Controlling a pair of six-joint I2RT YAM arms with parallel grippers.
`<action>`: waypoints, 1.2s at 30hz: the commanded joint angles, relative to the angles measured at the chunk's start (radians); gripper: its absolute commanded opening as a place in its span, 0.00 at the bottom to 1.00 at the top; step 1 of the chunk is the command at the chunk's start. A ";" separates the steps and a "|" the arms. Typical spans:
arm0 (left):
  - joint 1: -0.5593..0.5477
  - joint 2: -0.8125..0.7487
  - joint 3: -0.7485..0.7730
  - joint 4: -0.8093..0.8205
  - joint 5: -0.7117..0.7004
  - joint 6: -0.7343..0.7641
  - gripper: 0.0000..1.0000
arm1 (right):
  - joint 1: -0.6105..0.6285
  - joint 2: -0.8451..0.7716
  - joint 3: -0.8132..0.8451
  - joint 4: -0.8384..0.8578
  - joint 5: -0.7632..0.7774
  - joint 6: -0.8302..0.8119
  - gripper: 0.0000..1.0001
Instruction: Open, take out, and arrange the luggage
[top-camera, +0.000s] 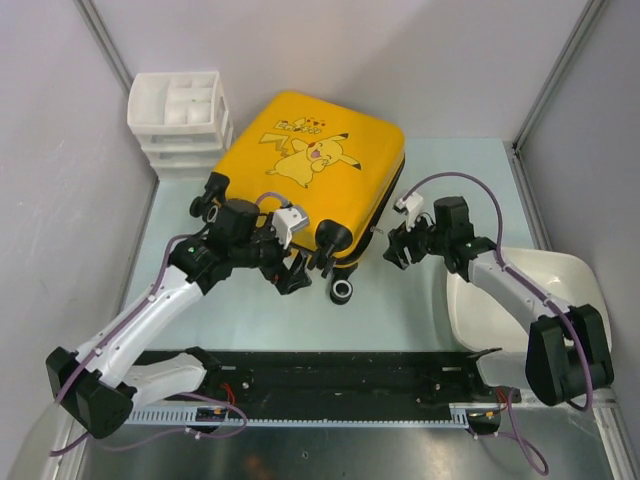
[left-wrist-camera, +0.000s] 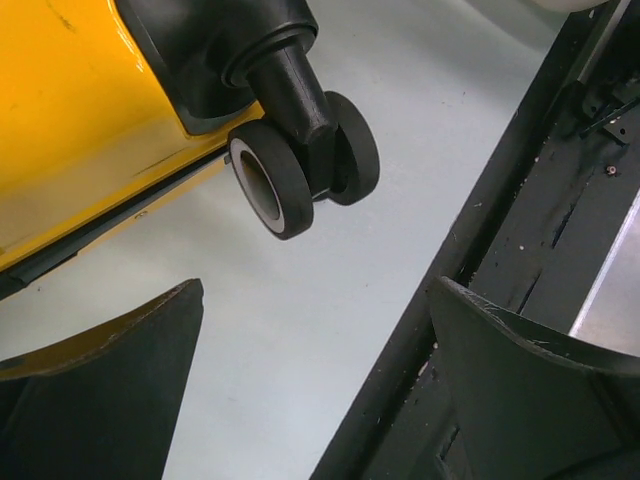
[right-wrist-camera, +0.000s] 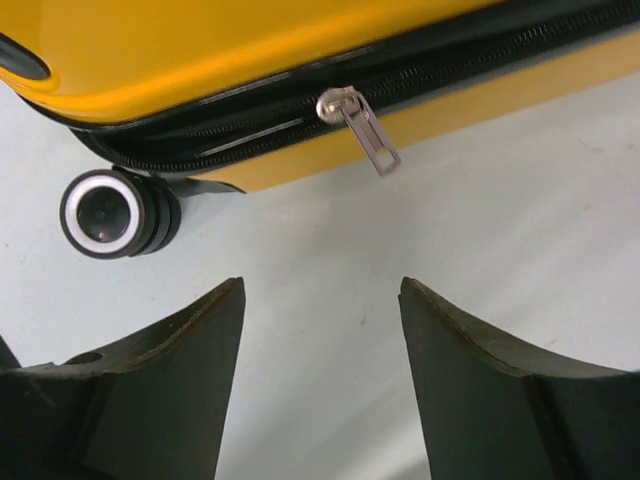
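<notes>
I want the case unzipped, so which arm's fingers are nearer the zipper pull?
Right. The right fingers sit open just short of the zipper pull; the left fingers are by a wheel further along the luggage.

We see the luggage (top-camera: 322, 150) as a hard, glossy yellow plastic shell with fine scuffs, its seam a black woven zip tape (right-wrist-camera: 480, 55) carrying a bright metal zip pull (right-wrist-camera: 360, 130). At its corner the wheel (left-wrist-camera: 285, 172) looks like matt black rubber around a smooth pale hub, and the table (top-camera: 400, 310) under it is smooth and faintly sheened. The drawer unit (top-camera: 180, 115) just beside the luggage and the tub (top-camera: 585, 272) farther off read as smooth white plastic.
</notes>
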 joint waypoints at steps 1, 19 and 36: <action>-0.012 0.018 0.000 0.002 0.052 0.070 0.98 | -0.028 0.071 0.091 0.088 -0.128 -0.082 0.70; -0.035 0.081 0.024 0.013 0.101 0.136 0.97 | -0.102 0.513 0.435 -0.232 -0.618 -0.119 0.62; 0.138 0.107 0.176 0.019 0.158 0.012 1.00 | -0.094 0.509 0.441 -0.176 -0.589 -0.116 0.00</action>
